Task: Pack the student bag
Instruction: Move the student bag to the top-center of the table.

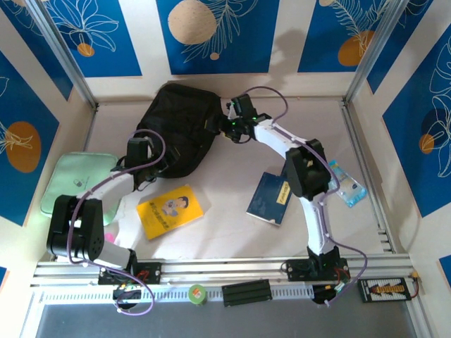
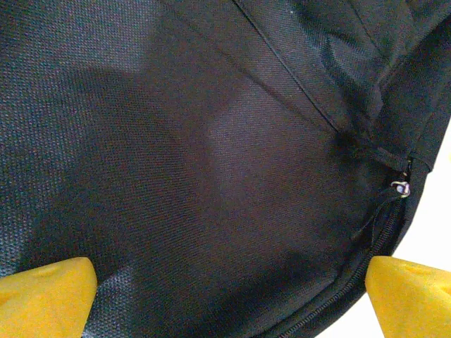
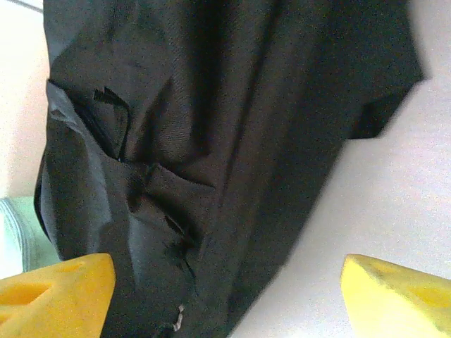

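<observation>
Bright, even light from above fills the overhead view, casting soft shadows on the white tabletop (image 1: 232, 232). The large black soft fabric backpack (image 1: 180, 127) swallows detail. Its weave is sharp in the left wrist view and softer in the right, where the tabletop washes out. Yellow foam fingertips (image 2: 46, 296) (image 3: 53, 296) blur in both.

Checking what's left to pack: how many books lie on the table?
2. The yellow book lies near the left arm; the blue book lies beside the right arm. The student bag may hide others.
</observation>
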`<act>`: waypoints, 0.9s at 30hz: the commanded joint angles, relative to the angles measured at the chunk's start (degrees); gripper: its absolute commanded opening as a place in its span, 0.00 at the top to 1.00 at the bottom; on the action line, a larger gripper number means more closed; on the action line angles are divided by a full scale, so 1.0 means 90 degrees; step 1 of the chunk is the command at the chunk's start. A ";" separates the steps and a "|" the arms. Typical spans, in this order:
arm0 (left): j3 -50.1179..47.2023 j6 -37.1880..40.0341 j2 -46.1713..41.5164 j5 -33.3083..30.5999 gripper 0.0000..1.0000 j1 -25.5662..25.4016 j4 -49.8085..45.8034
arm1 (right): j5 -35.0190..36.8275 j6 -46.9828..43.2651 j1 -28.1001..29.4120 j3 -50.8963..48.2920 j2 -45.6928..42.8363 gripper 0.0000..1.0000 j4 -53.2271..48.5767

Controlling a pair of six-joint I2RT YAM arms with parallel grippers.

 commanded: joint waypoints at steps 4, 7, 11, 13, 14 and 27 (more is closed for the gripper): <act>0.0273 0.0101 0.0170 0.0398 0.03 -0.0078 -0.0431 | -0.0207 0.0374 0.0012 0.0991 0.0935 0.52 -0.0921; 0.0366 0.0205 0.0355 0.0447 0.03 -0.0110 -0.0420 | -0.0071 0.0633 -0.0120 0.0371 0.0740 0.74 -0.0636; 0.0432 0.0585 0.0899 0.0618 0.03 -0.0258 -0.0026 | 0.0005 0.0792 -0.0389 -0.1435 -0.0187 0.81 0.0413; 0.0537 0.0674 0.1250 0.0760 0.03 -0.0325 0.0186 | -0.0066 0.0776 -0.0555 -0.2228 -0.0631 0.81 0.0761; 0.0640 0.0689 0.1432 0.0905 0.04 -0.0374 0.0279 | -0.0106 0.0767 -0.0643 -0.2614 -0.0852 0.82 0.0869; 0.3180 0.1762 0.2116 0.0243 0.08 -0.1831 -0.1923 | -0.0359 0.0613 -0.1089 -0.5194 -0.2922 0.61 0.1510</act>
